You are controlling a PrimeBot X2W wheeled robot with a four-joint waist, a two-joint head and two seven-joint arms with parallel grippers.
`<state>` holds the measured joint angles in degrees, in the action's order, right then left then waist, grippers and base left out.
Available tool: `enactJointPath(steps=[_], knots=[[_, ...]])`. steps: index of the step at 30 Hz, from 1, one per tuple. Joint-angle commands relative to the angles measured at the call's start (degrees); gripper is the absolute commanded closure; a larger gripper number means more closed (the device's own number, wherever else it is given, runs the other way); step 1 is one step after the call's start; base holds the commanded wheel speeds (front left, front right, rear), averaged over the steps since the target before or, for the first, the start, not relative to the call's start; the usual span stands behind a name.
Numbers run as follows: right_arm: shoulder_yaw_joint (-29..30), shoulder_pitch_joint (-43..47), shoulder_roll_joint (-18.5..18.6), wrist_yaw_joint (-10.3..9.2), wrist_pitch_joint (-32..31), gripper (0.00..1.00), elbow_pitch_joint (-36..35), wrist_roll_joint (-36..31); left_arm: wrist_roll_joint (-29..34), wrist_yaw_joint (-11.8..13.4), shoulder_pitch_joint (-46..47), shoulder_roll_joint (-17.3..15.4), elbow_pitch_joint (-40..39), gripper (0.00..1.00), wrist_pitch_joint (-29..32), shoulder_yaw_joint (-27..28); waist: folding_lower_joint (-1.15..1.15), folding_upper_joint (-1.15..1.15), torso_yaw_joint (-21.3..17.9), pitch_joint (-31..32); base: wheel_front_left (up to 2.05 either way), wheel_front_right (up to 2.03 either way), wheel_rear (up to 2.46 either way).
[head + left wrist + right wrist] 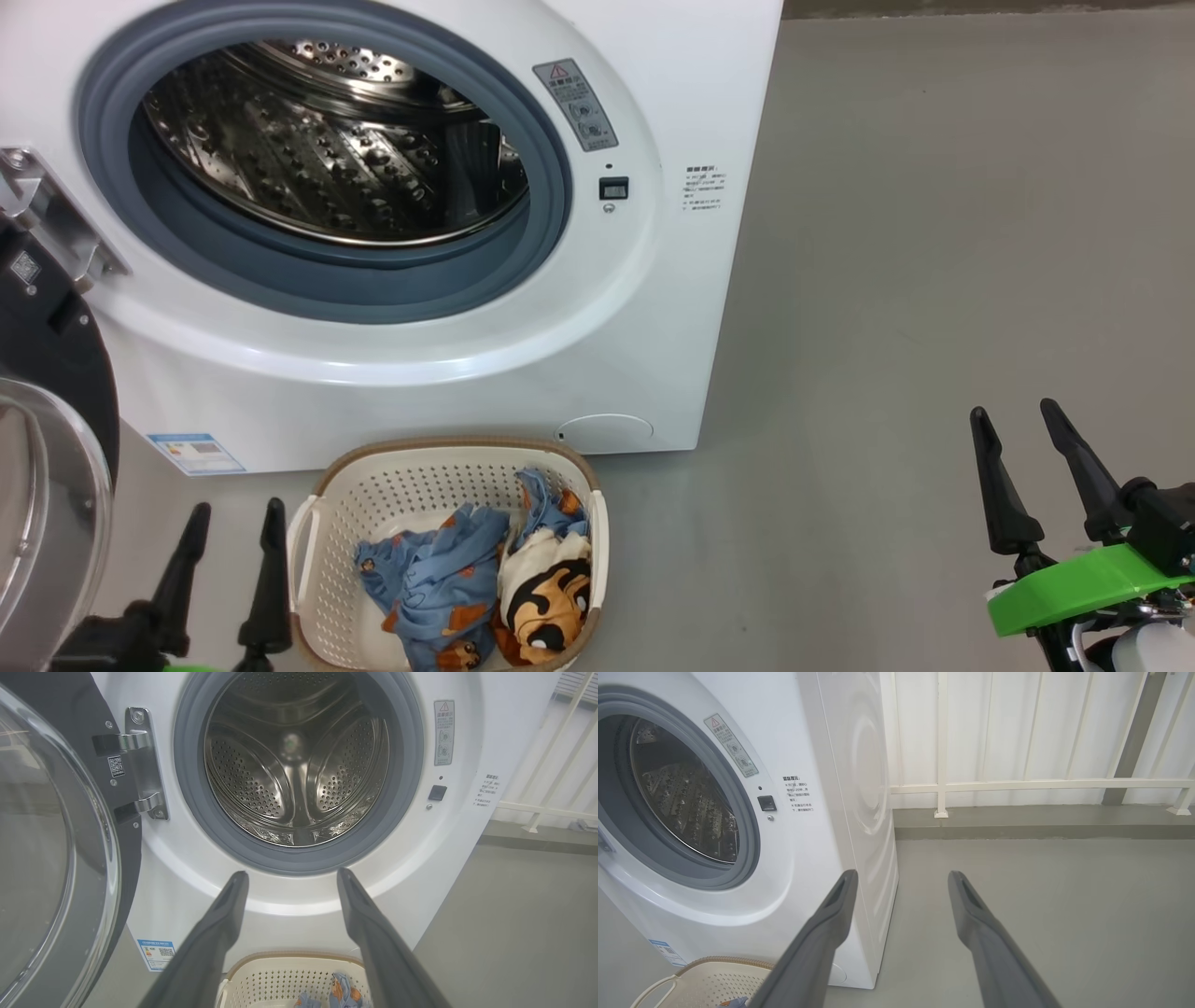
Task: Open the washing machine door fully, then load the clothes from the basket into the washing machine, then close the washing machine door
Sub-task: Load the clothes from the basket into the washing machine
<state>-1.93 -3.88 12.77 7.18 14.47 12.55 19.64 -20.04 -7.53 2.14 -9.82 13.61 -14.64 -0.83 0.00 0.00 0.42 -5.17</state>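
Observation:
The white washing machine stands with its steel drum exposed. Its black round door with domed glass hangs swung out at the left edge, also large at the left of the left wrist view. In front sits the cream basket holding light blue and cream cartoon-print clothes. My left gripper is open just left of the basket, nothing between its fingers. My right gripper is open over bare floor far to the right. In the left wrist view the left gripper points at the drum opening.
Grey floor spreads to the right of the machine. In the right wrist view a white railing and a low kerb run behind the machine, with the right gripper above open floor.

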Motion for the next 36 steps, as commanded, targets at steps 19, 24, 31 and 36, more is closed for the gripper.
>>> enactJointPath(steps=[19, 24, 31, 36], knots=[[-2.9, -5.1, 0.0, 0.31, 0.5, 0.00, -2.4, -0.8, 0.0, 0.0, 9.0, 0.3, 15.4, 0.00, -0.4, -3.8, 0.00, 0.00, -1.0, -8.7, 0.00, 0.00, 0.00], [-3.2, -7.0, -0.3, 0.31, 0.5, 0.00, -2.7, -0.8, -1.1, 0.0, 13.3, 0.2, 21.4, 0.00, -0.4, -5.8, 0.00, 0.00, -1.3, -12.5, 0.00, 0.00, 0.00], [-3.4, -9.7, -0.7, 0.31, 0.5, 0.00, -3.4, -0.9, -2.3, 0.0, 20.3, -0.2, 31.7, 0.00, -0.4, -9.1, 0.00, 0.00, -1.8, -17.7, 0.00, 0.00, 0.00], [-3.7, -11.5, -1.0, 0.31, 0.5, 0.00, -3.9, -1.0, -3.5, 0.0, 24.8, -0.4, 37.1, 0.00, -0.4, -10.2, 0.00, 0.00, -2.2, -21.0, 0.00, 0.00, 0.00]])
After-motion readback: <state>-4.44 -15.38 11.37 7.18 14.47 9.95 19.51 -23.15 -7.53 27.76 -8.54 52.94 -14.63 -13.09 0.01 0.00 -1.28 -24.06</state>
